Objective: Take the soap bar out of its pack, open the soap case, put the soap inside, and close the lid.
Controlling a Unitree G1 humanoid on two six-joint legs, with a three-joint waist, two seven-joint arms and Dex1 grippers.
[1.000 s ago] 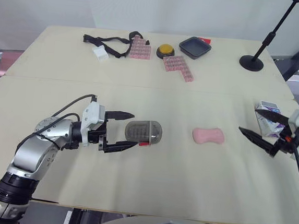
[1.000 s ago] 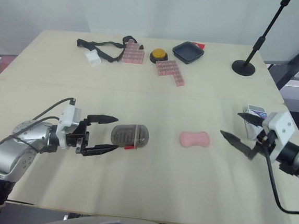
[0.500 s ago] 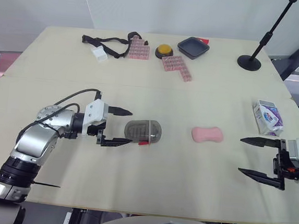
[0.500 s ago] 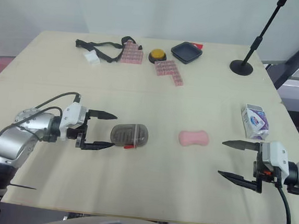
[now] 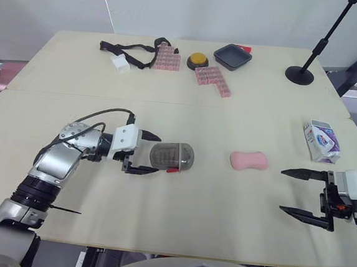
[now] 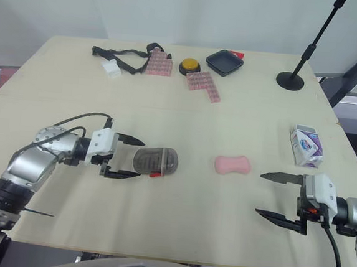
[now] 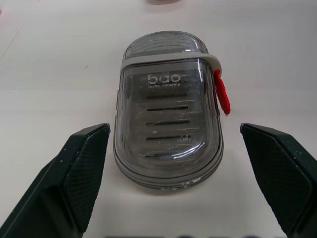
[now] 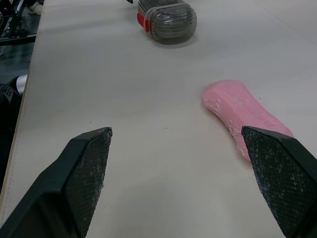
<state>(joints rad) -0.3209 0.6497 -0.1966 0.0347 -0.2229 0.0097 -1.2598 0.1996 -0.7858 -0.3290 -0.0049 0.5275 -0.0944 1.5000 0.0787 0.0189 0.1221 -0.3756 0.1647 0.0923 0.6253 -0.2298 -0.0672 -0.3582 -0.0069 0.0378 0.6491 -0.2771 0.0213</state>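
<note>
Pale desk (image 5: 176, 227) before a white wall, with both pincers open over its near half.

The closed grey soap case (image 5: 171, 156) lies left of centre, and the left pincer (image 5: 156, 154) has its jaws spread either side of the case's end, not touching it. The bare pink soap bar (image 5: 249, 160) rests apart to its right, and the soap pack (image 5: 320, 140) sits near the right edge. The right pincer (image 5: 281, 190) gapes by the front right corner, with bare desk between it and the soap.

the clear lid of the soap case (image 7: 168, 124) carries the white brand word "bao"; a smaller line beneath it is too fine to read.
</note>
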